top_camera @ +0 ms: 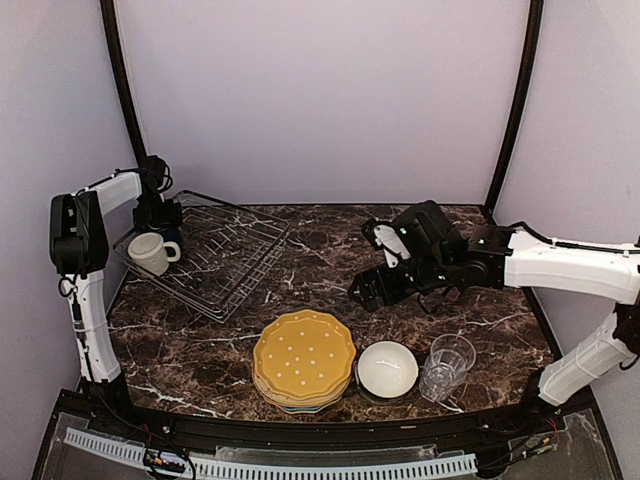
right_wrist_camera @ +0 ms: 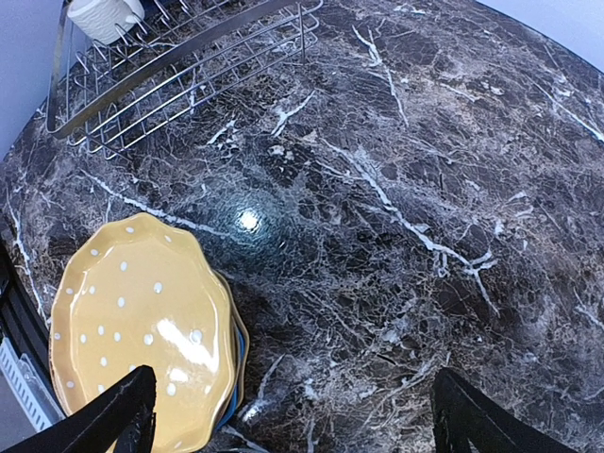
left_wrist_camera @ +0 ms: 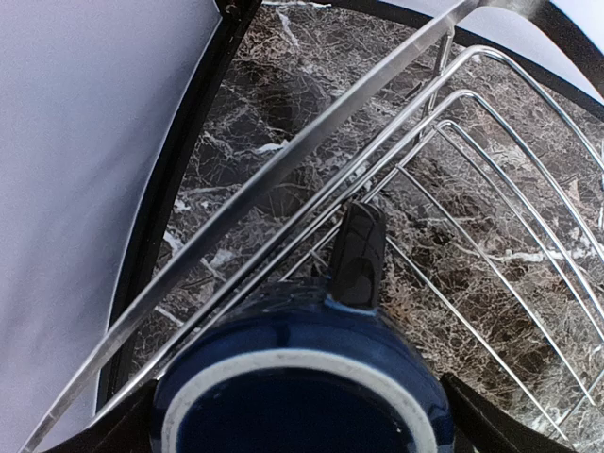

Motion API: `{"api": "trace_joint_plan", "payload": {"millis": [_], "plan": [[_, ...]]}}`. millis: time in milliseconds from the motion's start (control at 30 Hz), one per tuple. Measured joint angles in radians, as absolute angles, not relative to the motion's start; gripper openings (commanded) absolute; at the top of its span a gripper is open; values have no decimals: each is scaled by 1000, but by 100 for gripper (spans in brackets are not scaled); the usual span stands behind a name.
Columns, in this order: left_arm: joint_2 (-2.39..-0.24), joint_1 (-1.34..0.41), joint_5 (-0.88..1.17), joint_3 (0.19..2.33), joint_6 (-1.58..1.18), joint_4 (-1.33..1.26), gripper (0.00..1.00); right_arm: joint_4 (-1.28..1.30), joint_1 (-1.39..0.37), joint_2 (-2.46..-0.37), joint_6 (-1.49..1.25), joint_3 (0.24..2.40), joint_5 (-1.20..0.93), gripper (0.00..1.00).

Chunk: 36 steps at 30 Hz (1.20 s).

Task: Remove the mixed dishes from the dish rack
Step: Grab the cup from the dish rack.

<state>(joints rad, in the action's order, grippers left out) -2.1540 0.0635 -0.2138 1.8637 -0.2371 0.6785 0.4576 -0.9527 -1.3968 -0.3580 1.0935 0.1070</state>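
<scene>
The wire dish rack (top_camera: 225, 262) lies at the far left of the table. A cream mug (top_camera: 150, 252) stands in its left end. My left gripper (top_camera: 158, 218) is at the rack's far-left corner. In the left wrist view its jaws are spread wide on either side of the dark blue mug (left_wrist_camera: 302, 377), whose handle (left_wrist_camera: 357, 255) points away, and the rack wires (left_wrist_camera: 453, 142) lie beyond. My right gripper (top_camera: 372, 288) hangs open and empty over the table's middle. The yellow plate (top_camera: 303, 355) tops a stack at the front, and it also shows in the right wrist view (right_wrist_camera: 132, 330). The white bowl (top_camera: 387, 368) and glass tumbler (top_camera: 446, 365) stand to its right.
The dark marble tabletop (top_camera: 320, 270) is bordered by a black frame post (left_wrist_camera: 160, 217) close beside the rack's left edge. The purple back wall (top_camera: 320, 100) rises behind. The rack and the cream mug (right_wrist_camera: 106, 14) show at the top left of the right wrist view.
</scene>
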Motion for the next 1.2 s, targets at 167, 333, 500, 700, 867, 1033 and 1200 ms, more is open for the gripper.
{"api": "trace_joint_plan", "payload": {"millis": [167,333,500,700,867,1033,1200], "plan": [[-2162,64,-203,1869,-218,678,78,455,-953,-1399,-368,1093,98,99],[-2167,64,-179,1894,-209,709,65,450,-952,-1399,-381,1093,91,99],[-2165,64,-141,1899,-209,727,55,449,-952,-1399,-397,1093,84,99],[-2091,63,-96,1848,-210,711,52,449,-952,-1399,-408,1093,81,99],[-1919,64,-31,1760,-218,664,50,449,-952,-1399,-423,1093,83,99],[-1713,64,118,1662,-242,575,46,451,-952,-1411,-462,1103,126,99],[-1587,65,351,1536,-326,413,45,450,-949,-1425,-517,1121,183,99]]}}
